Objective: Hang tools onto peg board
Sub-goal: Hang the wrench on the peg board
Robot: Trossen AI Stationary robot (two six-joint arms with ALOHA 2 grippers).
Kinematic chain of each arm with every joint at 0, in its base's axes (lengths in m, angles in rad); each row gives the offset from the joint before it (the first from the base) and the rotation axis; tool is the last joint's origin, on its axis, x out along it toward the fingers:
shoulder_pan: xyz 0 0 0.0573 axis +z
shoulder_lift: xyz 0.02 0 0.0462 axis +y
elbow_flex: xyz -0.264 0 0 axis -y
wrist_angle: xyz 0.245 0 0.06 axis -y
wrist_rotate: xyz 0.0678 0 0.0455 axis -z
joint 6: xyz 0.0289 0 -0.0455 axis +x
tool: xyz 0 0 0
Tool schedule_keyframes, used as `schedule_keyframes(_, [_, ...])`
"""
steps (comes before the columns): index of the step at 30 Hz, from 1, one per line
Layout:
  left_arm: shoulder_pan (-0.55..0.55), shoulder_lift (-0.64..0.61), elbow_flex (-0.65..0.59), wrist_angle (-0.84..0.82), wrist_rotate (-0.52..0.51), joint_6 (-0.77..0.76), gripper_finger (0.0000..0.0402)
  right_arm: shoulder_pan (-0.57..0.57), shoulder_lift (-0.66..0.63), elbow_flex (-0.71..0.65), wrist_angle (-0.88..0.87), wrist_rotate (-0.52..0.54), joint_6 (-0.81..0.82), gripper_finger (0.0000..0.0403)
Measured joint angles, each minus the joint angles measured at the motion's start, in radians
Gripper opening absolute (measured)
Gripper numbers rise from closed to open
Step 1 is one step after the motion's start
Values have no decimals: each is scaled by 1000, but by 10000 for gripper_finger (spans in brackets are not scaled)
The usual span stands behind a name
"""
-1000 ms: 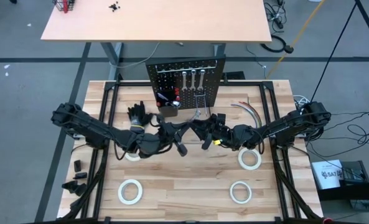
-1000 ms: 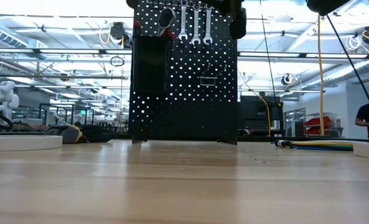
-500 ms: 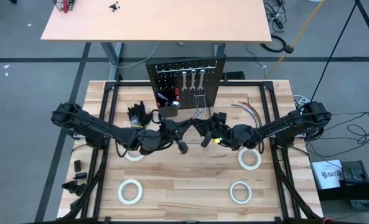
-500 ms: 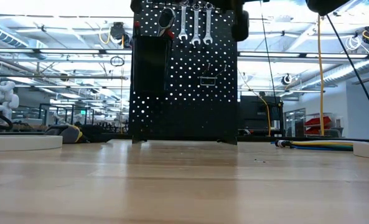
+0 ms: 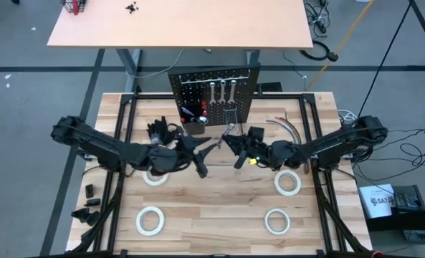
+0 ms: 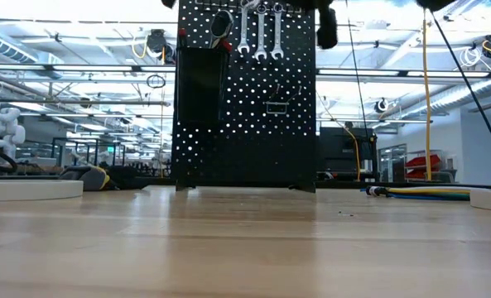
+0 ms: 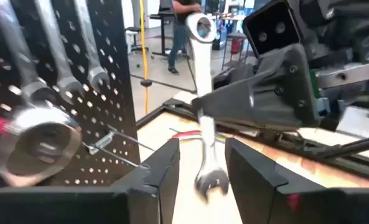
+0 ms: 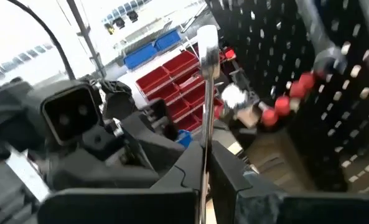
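The black peg board stands upright at the table's far middle, with three silver wrenches hanging near its top. In front of it my right gripper is shut on another silver wrench, well above the table. My left gripper is open just to that wrench's left. In the left wrist view the wrench's open end shows between the left fingers with a gap on each side. A ratchet head and red screwdriver handles sit by the board's bin. My right gripper pinches the wrench's shaft about midway along, between its two fingers. The fingers come nearly level from the table's right side and lie across the shaft. The wrench stands upright and clear of the table, ring end up, open end down.
Several white tape rolls lie flat on the near half of the table, one partly under my left arm. Black gloves lie left of the board and thin cables right of it. A black frame rail runs along the table's sides.
My left gripper has let go of the wrench but is still just beside it, so the two grippers are still close together. The wrench stays upright in my right gripper, which has kept its place in front of the board.
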Motion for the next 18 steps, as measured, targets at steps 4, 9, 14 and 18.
schedule_keyframes(4, [-16,-71,0,-83,54,-2,133,-23,-130,0,-197,-26,-51,4])
schedule_keyframes(9, [-42,-124,0,-82,224,17,134,-128,-305,0,-432,-286,-105,4])
schedule_keyframes(14, [-61,-128,0,-85,297,58,134,-310,-402,0,-584,-591,-107,4])
schedule_keyframes(18, [-62,-129,0,-85,296,53,134,-453,-418,0,-617,-745,-92,4])
